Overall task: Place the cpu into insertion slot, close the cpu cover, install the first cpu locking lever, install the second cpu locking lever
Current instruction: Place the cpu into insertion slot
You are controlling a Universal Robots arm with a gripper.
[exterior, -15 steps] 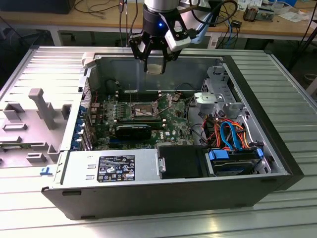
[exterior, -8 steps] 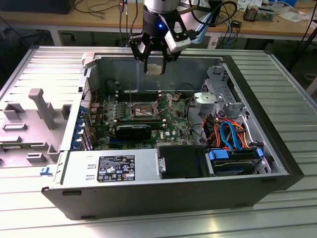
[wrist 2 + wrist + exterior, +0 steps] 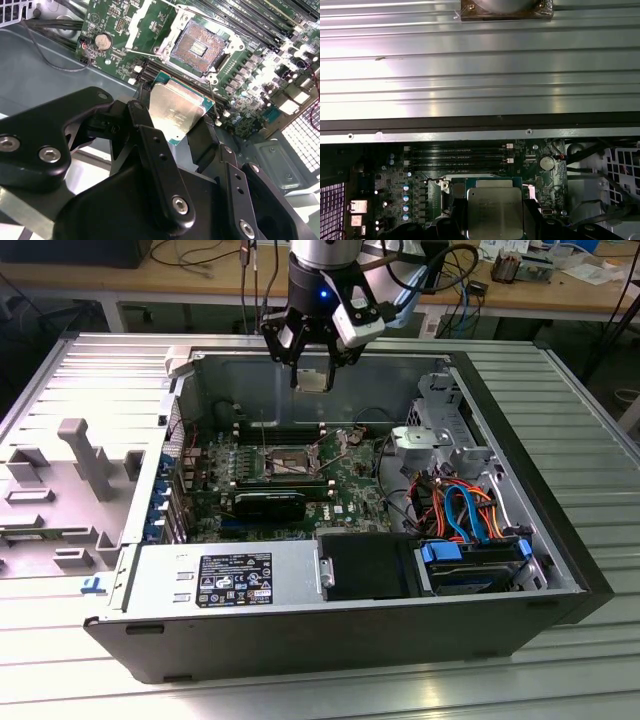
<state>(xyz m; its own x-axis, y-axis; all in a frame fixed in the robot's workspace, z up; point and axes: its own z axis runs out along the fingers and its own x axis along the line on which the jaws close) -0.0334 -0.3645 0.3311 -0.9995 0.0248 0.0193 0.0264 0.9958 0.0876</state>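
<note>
At the exterior view's left, a grey plastic side panel [image 3: 75,475] lies flat on the ribbed metal worktop [image 3: 570,410], just beside the open computer case [image 3: 300,645]. Inside the case, along its near wall, sits a silver power supply [image 3: 220,580]. Behind it lies the green circuit board [image 3: 345,495], with the insertion slot [image 3: 285,462] near the board's middle, beside the long black memory slots [image 3: 278,425].

Above the back part of the board hangs the gripper [image 3: 313,378], its fingers [image 3: 145,125] clamped on two opposite edges of the cpu [image 3: 317,381]. The chip is held in the air, well apart from the board, and is not yet seated. In the second wrist view the cpu [image 3: 175,112] shows its dull silver top between the black fingers, and beyond it the insertion slot [image 3: 195,47] lies uncovered, its dark contact field bare inside the silver rim. In the first wrist view the cpu [image 3: 495,212] hangs over the board.

Further towards the exterior view's right stand a black fan shroud [image 3: 365,565], a bundle of orange and blue cables [image 3: 460,508] and a drive bay with blue tabs [image 3: 475,558].
</note>
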